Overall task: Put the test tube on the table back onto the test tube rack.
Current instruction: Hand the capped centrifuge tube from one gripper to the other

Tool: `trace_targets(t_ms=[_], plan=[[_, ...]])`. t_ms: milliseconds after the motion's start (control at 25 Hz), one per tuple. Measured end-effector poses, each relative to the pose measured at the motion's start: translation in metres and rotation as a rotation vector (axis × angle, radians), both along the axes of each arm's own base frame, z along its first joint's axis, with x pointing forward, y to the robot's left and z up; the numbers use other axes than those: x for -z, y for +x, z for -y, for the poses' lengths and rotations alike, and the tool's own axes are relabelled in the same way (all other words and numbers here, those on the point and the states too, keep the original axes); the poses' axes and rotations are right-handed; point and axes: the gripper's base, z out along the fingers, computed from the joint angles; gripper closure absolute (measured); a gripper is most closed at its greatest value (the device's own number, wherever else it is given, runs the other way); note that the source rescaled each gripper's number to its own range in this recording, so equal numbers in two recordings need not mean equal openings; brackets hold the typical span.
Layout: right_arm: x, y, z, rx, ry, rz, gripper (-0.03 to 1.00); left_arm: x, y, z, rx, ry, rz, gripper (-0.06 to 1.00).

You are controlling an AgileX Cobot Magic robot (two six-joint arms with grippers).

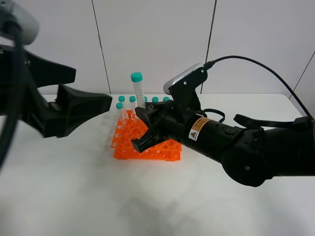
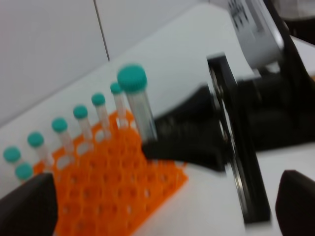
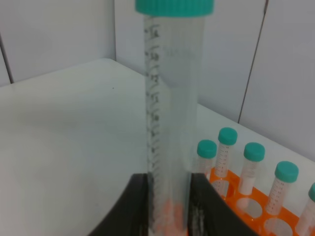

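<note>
The pick-up half of the job looks done. The slender clear plastic test tube with the teal-green screw cap (image 1: pixel 138 93) is off the plain white table (image 1: pixel 74 196). It stands upright between the two black fingers of the right pincer (image 3: pixel 170 209), which grips it low on its body. It hangs over the bright orange plastic rack with its grid of round holes (image 1: pixel 127 143), which sits near the middle of the table's far edge. Its cap rides well above the caps of the matching tubes (image 2: pixel 81 112) lined along the rack's far side, so I judge it not yet seated; its lower end is hidden behind the fingers. What remains is lowering it into a free hole and letting go. The left pincer (image 2: pixel 160 209) gapes wide and holds nothing, off towards the table's left edge.
</note>
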Motion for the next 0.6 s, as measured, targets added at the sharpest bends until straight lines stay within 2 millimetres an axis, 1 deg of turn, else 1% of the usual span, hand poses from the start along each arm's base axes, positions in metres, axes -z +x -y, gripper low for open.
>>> trace_targets(t_ms=[80, 240, 320, 440, 520, 600], plan=[[0.0, 0.0, 0.0, 0.0, 0.0, 0.0, 0.97, 0.003, 0.012, 0.009, -0.015, -0.037, 0.014, -0.05], [0.0, 0.0, 0.0, 0.0, 0.0, 0.0, 0.97, 0.01, 0.029, 0.02, -0.037, -0.071, 0.031, -0.05], [0.0, 0.0, 0.0, 0.0, 0.0, 0.0, 0.97, 0.013, 0.038, 0.019, -0.063, -0.072, 0.033, -0.05], [0.0, 0.0, 0.0, 0.0, 0.0, 0.0, 0.97, 0.017, 0.05, 0.01, -0.124, -0.067, 0.029, -0.05], [0.0, 0.0, 0.0, 0.0, 0.0, 0.0, 0.97, 0.017, 0.055, 0.004, -0.161, -0.074, 0.029, -0.05], [0.0, 0.0, 0.0, 0.0, 0.0, 0.0, 0.97, 0.018, 0.058, 0.002, -0.177, -0.079, 0.025, -0.05]])
